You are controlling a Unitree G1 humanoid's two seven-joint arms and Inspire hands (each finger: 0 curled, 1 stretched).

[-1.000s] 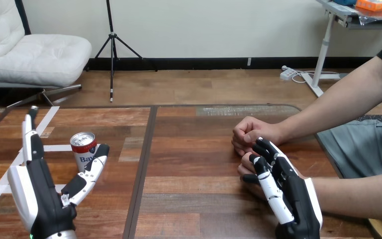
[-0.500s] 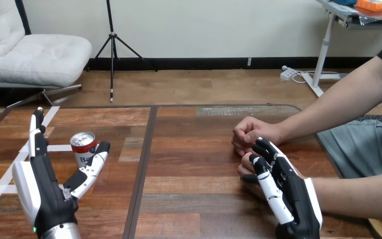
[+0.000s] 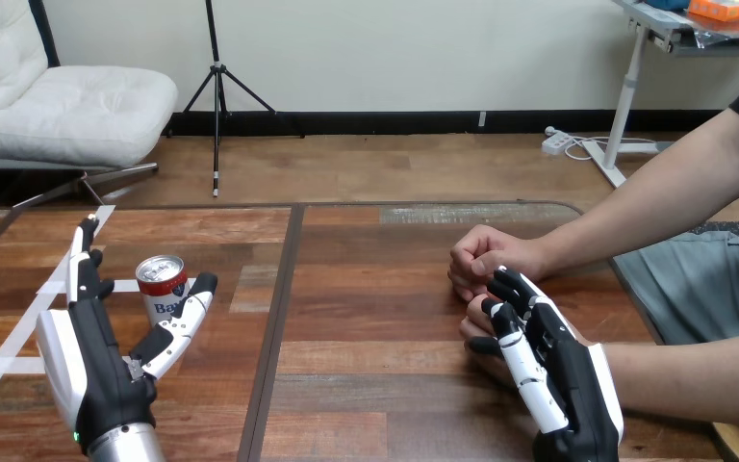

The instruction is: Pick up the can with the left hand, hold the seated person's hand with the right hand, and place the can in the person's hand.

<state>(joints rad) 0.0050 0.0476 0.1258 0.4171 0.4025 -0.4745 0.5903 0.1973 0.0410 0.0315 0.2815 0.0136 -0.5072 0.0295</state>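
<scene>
A red and white can (image 3: 162,285) with a silver top stands upright on the left part of the wooden table (image 3: 375,318). My left hand (image 3: 96,361) is open just before it. Its straight fingers reach past the can's left side and its thumb lies at the can's right side in my view, but the can stands beyond and below the hand. At the right, my right hand (image 3: 563,371) hovers in front of the person's nearer hand (image 3: 474,327), its fingers nearly spread and not gripping it. The person's farther hand (image 3: 486,255) rests as a loose fist just behind.
White tape strips (image 3: 0,366) cross the table's left end under my left hand. A dark seam (image 3: 274,327) runs front to back between the two table halves. The person's forearm (image 3: 693,380) lies along the right front edge.
My left hand has moved forward and to the right, closing in on the can, with its fingers still above and short of it. The right hand and the person's hands have not moved.
</scene>
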